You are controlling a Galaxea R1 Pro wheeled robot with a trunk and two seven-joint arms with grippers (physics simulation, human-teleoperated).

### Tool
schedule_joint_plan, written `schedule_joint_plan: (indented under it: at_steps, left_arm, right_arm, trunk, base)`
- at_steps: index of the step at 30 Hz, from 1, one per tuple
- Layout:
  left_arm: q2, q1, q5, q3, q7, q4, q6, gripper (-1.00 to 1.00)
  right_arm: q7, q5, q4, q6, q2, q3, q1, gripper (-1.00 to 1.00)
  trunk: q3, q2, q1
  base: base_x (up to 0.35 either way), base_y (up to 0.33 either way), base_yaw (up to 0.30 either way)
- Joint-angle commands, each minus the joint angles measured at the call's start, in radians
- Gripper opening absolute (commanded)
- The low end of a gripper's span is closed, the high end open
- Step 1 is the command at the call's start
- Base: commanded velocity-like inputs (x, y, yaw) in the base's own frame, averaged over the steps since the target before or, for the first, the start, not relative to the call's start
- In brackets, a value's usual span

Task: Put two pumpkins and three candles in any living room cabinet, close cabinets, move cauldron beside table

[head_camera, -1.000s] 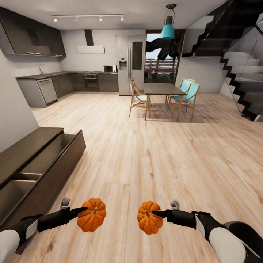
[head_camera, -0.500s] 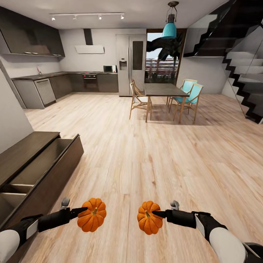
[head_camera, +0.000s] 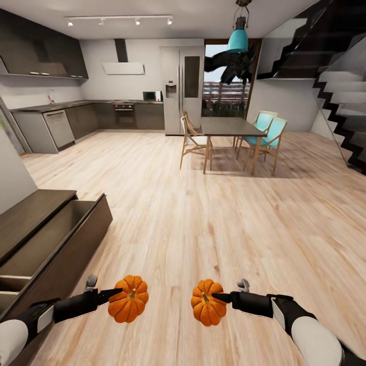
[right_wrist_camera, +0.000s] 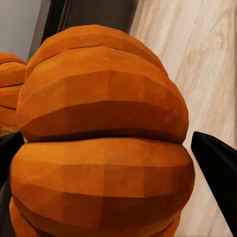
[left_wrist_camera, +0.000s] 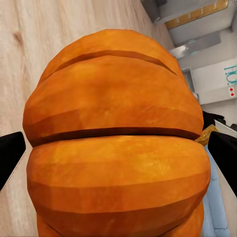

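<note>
Two pumpkins are carried above the floor, one clamped in the left claw (head_camera: pixel 116 294), one (head_camera: pixel 207 302) in the right claw (head_camera: pixel 219 296), likely bound for the cabinet's (head_camera: pixel 56 249) open drawer alongside.

We see two orange ribbed pumpkins (head_camera: pixel 128 306) (head_camera: pixel 208 302) aloft, stems up | right of the cabinet (head_camera: pixel 48 244), drawer open
</note>
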Motion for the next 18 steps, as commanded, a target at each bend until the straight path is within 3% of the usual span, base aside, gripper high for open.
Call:
schedule_joint_plan:
  at_steps: [1,18]
  left_arm:
    - [0.0,0.0,0.001,0.012,0.0,0.0,0.0,-1.0]
    - [-0.002,0.0,0.001,0.012,0.0,0.0,0.0,-1.0]
  right_arm:
    - [0.0,-0.003,0.0,0.001,0.0,-0.005,0.0,-1.0]
    - [0.0,-0.005,0.0,0.0,-0.001,-0.005,0.0,-1.0]
  trunk:
    - [0.0,0.0,0.0]
    - [0.0,0.0,0.0]
  base:
    - [0.335,0.0,0.0]
    - [0.335,0.0,0.0]
